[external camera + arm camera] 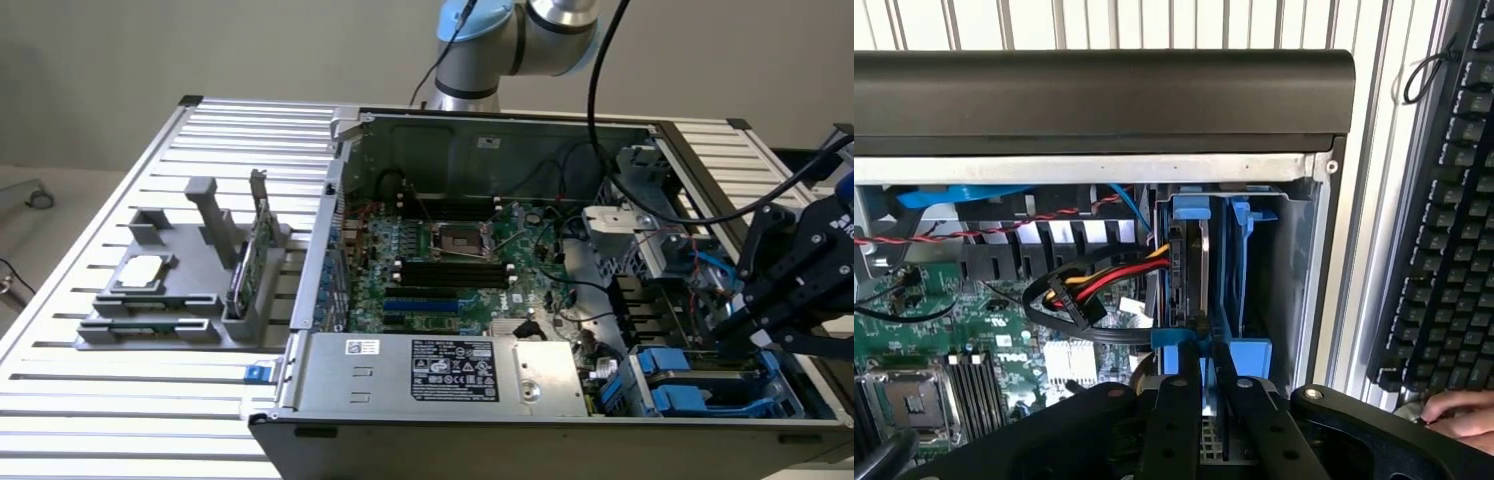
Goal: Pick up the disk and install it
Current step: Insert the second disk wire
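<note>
One hard drive (1196, 270) stands edge-up in its bay; gripper (1199, 385) fingers clamped on its blue rail (rigid, probably heavy). Hold the rails, not the label face.

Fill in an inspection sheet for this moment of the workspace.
Surface: slatted metal table carrying an open computer case.
Job's things: disk standing on edge in the case's blue-railed bay.
Clutter: grey fixture holding a chip and a green card.
Grippers: gripper, jaws closed on the disk's edge.
Cables: red-yellow-black bundle beside the disk.
Surroundings: keyboard; a person's hand.
</note>
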### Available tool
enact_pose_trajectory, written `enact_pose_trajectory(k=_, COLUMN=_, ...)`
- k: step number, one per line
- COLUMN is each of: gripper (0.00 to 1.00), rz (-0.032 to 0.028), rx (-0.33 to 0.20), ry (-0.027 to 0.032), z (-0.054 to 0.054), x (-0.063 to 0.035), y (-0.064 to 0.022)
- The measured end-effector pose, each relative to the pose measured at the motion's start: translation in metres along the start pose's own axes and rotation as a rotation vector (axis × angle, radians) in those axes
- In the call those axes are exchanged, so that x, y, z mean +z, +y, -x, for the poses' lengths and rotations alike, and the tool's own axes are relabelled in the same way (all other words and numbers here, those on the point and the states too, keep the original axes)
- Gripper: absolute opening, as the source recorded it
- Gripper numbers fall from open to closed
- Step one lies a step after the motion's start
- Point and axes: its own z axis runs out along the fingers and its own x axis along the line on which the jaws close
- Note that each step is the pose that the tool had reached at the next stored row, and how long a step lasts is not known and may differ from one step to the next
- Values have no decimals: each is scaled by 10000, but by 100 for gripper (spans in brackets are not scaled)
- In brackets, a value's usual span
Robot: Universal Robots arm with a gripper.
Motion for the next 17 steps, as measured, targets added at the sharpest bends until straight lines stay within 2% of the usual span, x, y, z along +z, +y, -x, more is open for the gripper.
enact_pose_trajectory(k=3, gripper=16, rz=0, rx=-10, ry=38, z=1, x=18, y=-36)
enact_pose_trajectory(k=12, gripper=16, rz=40, rx=-73, ry=290, z=-6, x=86, y=-24)
enact_pose_trajectory(k=17, gripper=16, rz=49, rx=-102, ry=402, z=-8, x=114, y=-16)
